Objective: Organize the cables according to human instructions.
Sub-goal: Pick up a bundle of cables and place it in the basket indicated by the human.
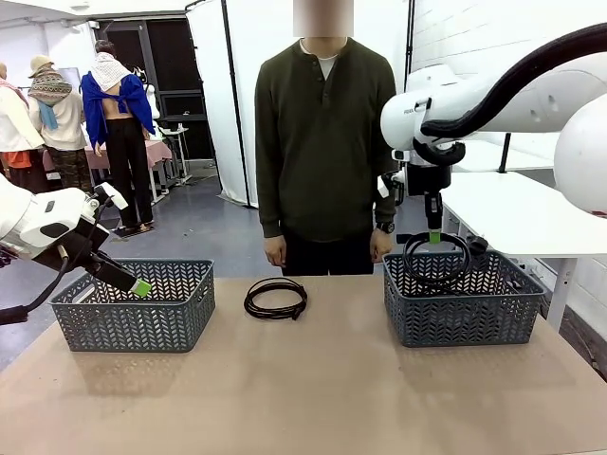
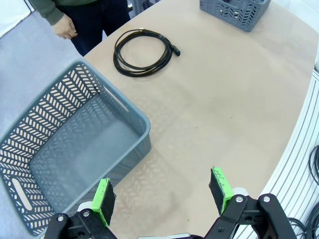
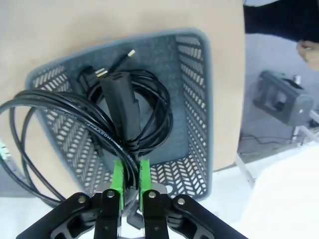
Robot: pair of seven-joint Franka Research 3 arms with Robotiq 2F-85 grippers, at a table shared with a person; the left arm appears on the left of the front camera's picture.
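tan table | cable centre | white curtain behind | grey floor

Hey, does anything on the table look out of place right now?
A loose cable lies on the table between the left basket and right basket, in neither. The held cable hangs from the right tool above the right basket, not yet dropped in. Nothing looks spilled or damaged.
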